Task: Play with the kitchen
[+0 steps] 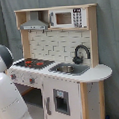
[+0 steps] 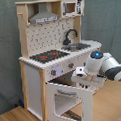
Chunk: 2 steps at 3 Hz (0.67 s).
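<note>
Kitchen: the kitchen stands upright on the wooden work surface, before a grey curtain.
Oven door: in the second exterior view the oven door hangs open, so I judge opening done.
Hand: my hand is just above this door; its opening I cannot tell.
Left: stovetop and faucet look untouched.

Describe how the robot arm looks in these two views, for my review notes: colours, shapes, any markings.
The arm is glossy white with rounded, tube-like segments joined by dark grey bands. In the second exterior view, one joint cap carries a small blue light or mark. In the first exterior view, only bulky white rounded links with a dark seam show. No cables are visible.
</note>
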Tool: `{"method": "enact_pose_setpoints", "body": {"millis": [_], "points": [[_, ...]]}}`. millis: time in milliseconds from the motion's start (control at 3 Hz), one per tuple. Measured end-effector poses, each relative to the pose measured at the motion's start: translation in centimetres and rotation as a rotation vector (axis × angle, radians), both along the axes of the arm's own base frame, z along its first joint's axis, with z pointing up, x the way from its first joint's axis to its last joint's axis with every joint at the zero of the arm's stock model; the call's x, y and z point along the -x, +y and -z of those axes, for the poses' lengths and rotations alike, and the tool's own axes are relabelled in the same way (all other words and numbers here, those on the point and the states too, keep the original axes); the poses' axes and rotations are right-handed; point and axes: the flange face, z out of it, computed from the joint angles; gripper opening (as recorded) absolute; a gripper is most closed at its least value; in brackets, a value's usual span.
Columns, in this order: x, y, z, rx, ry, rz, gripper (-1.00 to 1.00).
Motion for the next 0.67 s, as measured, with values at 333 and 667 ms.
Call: {"method": "enact_pose_setpoints", "body": {"millis": [333,667], "points": [[-0.4,0.2,-1.3,0.032,-0.048,0.024,1.0],[-0.4,0.2,-2.6,0.081,-0.105,0.05,1.0]]}}
